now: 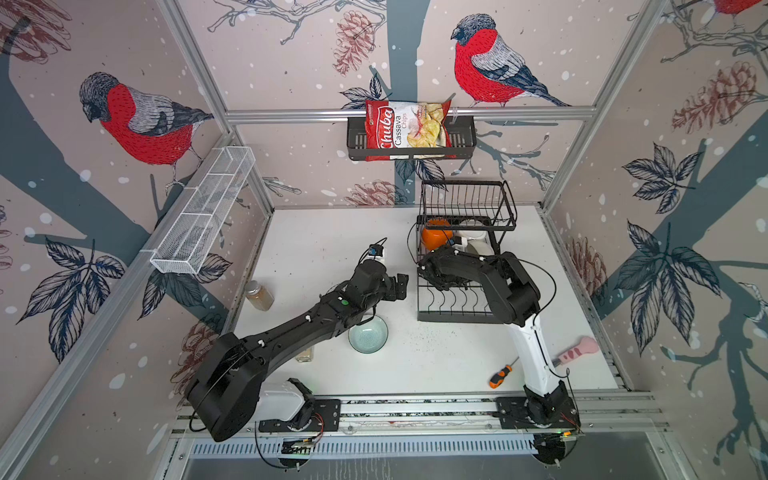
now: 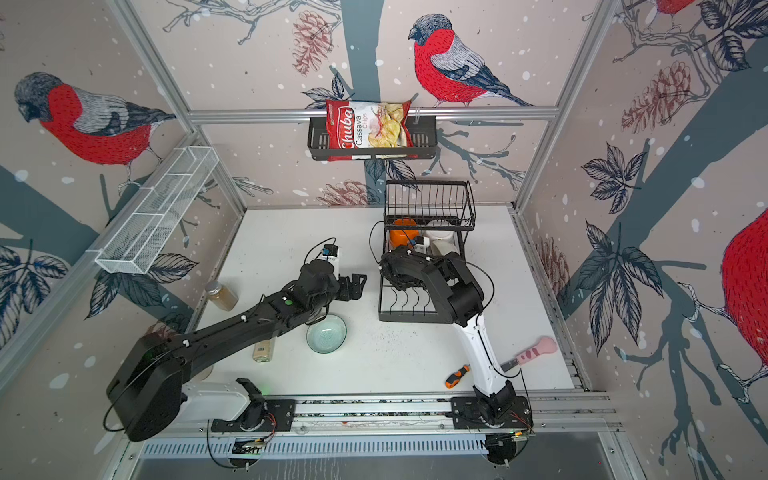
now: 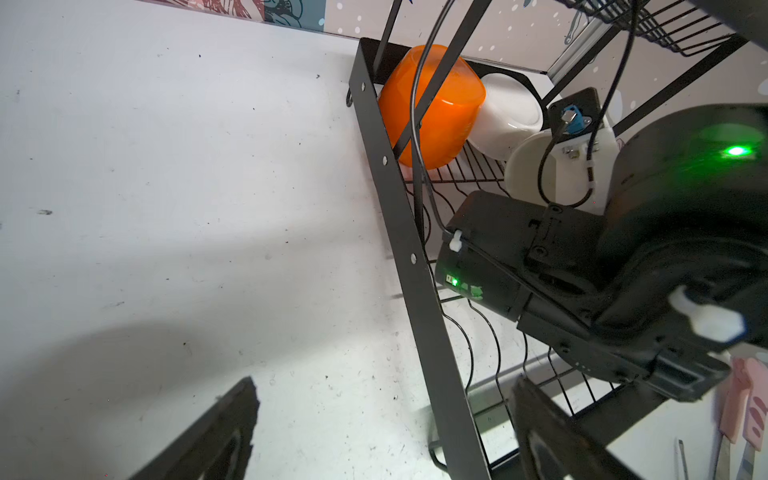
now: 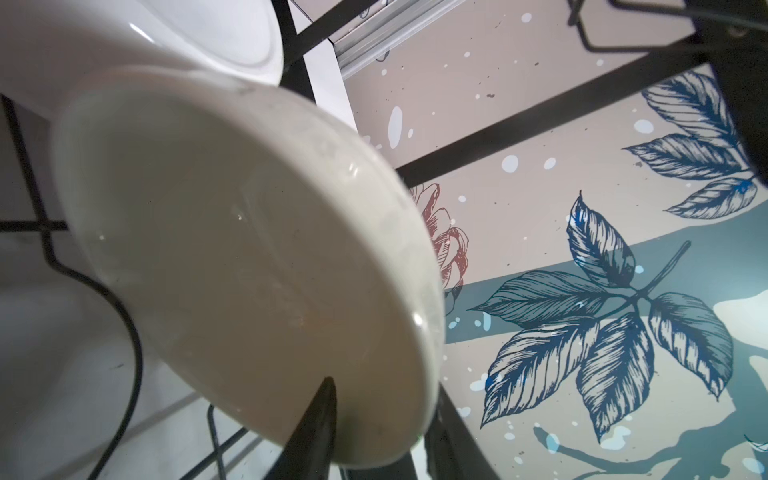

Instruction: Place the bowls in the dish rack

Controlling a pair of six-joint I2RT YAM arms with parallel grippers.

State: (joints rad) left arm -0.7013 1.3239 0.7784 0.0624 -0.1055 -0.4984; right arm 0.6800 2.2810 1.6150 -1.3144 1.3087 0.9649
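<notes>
My right gripper (image 4: 380, 411) is at the rim of the cream bowl (image 4: 232, 249) in the lower tier of the dish rack (image 1: 457, 318), can't tell if it's squeezing. My left gripper (image 1: 400, 286) is wide open, green bowl (image 1: 368, 334) on the table (image 1: 332, 232).

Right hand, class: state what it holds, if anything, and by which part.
The right hand straddles the rim of the cream bowl, with one finger inside it. Whether it actually grips cannot be told.
</notes>
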